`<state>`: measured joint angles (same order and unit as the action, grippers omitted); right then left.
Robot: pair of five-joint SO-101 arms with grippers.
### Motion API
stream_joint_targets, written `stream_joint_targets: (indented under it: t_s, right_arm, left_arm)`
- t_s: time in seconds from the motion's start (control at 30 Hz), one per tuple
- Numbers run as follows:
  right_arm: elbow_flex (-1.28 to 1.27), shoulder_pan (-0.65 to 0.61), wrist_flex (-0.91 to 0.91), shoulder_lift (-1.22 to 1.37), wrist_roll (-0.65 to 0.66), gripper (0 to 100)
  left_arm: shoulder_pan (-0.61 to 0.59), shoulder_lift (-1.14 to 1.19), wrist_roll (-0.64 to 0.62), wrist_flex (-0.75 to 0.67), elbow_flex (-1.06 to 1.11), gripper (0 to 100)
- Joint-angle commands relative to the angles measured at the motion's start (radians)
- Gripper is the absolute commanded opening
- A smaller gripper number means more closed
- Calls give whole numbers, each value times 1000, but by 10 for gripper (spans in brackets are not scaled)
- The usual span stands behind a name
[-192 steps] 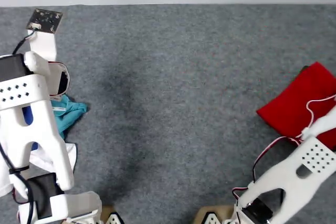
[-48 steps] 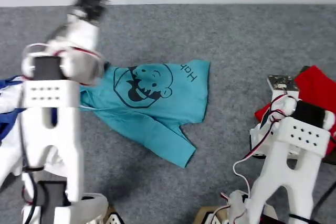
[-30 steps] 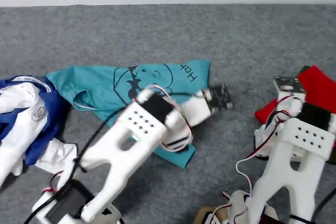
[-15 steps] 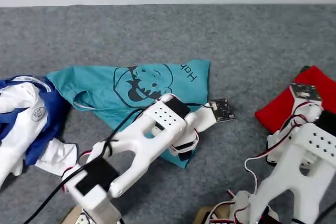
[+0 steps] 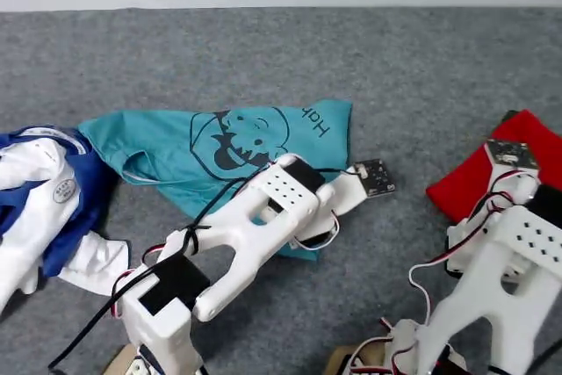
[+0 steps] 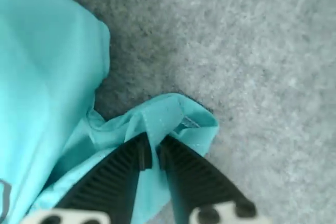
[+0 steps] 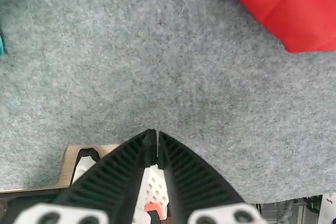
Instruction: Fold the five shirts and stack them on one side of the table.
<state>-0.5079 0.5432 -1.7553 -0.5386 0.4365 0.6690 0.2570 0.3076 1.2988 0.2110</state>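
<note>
High view: the left arm (image 5: pixel 263 212) covers the lower sleeve of the teal shirt (image 5: pixel 255 142). The red shirt (image 5: pixel 470 186) is cut by the right edge and partly behind the right arm (image 5: pixel 518 252); the blue-and-white shirts (image 5: pixel 35 208) are cropped at the left edge.

The high camera sat fixed above the near edge of the grey felt-covered desk (image 5: pixel 421 68) and looked down and away across it. The left wrist camera looked along the left arm's black ribbed fingers (image 6: pixel 115 177), very near the sleeve end of the teal cotton shirt with a dark face print (image 6: pixel 47 66), which the high view showed spread at mid-desk. The right wrist camera looked straight down along the right arm's black ribbed fingers (image 7: pixel 115 174) from higher up. It caught a corner of the folded red cloth (image 7: pixel 283 3), which the high view held at the desk's right side.
</note>
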Motion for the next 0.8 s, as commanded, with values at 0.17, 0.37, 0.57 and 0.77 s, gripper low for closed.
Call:
stream_joint_targets:
  t_s: [0.17,0.37,0.57,0.77]
  right_arm:
    - [11,7,-35,-35,11,9]
    - [11,-30,-33,-35,11,9]
    - [11,-229,-25,-27,11,9]
    - [11,-475,113,-27,5,11]
  left_arm:
    - [-9,-387,-8,133,-39,6]
    - [-213,-546,-9,258,-38,6]
    - [-531,-638,29,368,-38,6]
    - [-839,-712,84,382,-38,6]
